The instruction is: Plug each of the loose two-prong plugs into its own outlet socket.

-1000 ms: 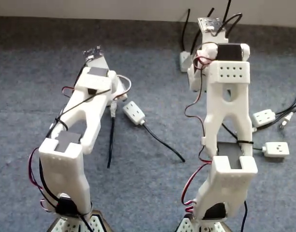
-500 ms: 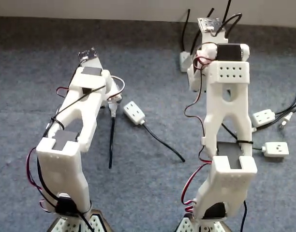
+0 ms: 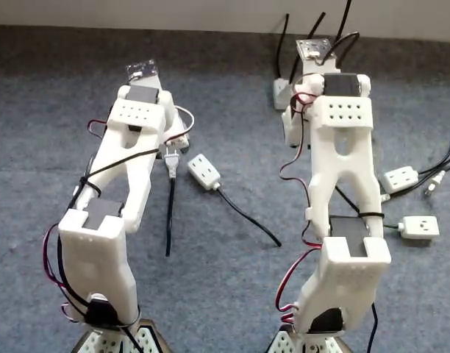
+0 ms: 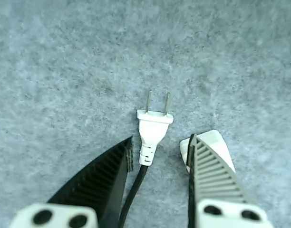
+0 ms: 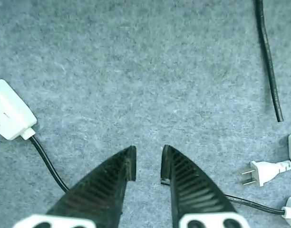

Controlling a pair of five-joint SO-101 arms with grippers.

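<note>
Straddling the plug (image 4: 154, 126), left claw (image 4: 160, 145) gapes; outlet socket (image 4: 217, 145) beside.

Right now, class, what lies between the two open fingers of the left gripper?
In the left wrist view, a white two-prong plug with a black cord lies on the grey carpet between the left gripper's fingers, touching neither.

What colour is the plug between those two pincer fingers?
The two-prong plug is white, its cord black; clearest in the left wrist view.
</note>
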